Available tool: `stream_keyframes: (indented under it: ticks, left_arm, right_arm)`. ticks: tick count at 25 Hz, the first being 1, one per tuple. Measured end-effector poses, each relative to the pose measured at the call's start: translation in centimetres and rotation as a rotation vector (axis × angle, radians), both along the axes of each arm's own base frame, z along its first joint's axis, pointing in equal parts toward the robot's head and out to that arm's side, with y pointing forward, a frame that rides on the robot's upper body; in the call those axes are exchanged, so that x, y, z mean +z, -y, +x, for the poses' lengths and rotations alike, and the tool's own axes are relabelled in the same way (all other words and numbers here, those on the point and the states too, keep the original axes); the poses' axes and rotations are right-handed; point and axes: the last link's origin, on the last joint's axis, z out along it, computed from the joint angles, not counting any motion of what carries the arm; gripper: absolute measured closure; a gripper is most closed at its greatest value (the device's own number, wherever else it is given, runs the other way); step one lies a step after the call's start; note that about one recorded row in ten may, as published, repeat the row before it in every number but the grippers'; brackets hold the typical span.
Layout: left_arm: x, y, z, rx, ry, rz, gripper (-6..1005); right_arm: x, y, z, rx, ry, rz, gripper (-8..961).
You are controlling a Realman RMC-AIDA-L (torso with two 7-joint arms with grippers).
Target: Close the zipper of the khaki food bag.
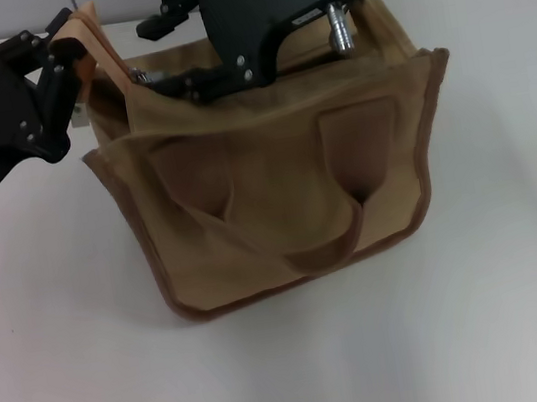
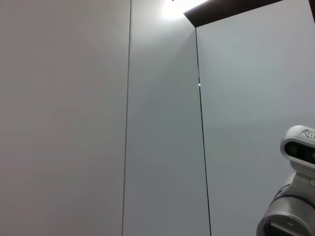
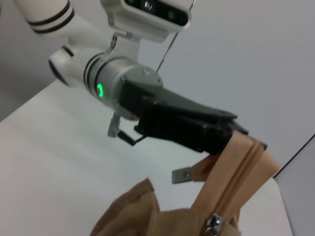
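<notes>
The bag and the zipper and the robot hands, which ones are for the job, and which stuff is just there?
For the job:
bag
zipper
left gripper, pinching the zipper's end
right gripper, over the bag's top

Just there:
table
wall panels

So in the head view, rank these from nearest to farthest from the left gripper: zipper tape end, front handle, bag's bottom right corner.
1. Zipper tape end: pinched in the left gripper, bag's top left.
2. Front handle: loop on the front panel, middle.
3. Bottom right corner of the khaki food bag: farthest.
</notes>
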Motion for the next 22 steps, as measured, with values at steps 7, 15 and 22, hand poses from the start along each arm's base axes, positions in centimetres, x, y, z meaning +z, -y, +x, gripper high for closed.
stream_keyframes:
  ticks: [7, 15, 22]
  left_arm:
    - [0.02, -0.08, 0.08, -0.001, 0.002, -0.001, 911]
    - [0.05, -0.12, 0.12, -0.002, 0.004, 0.000, 910]
    - [0.02, -0.03, 0.04, 0.001, 0.005, 0.000, 909]
  right_arm:
    - [-0.34, 0.14, 0.04, 0.009, 0.018, -0.001, 483]
    - [-0.36, 0.25, -0.06, -0.002, 0.015, -0.012, 685]
    - [-0.33, 0.17, -0.25, -0.022, 0.014, -0.015, 803]
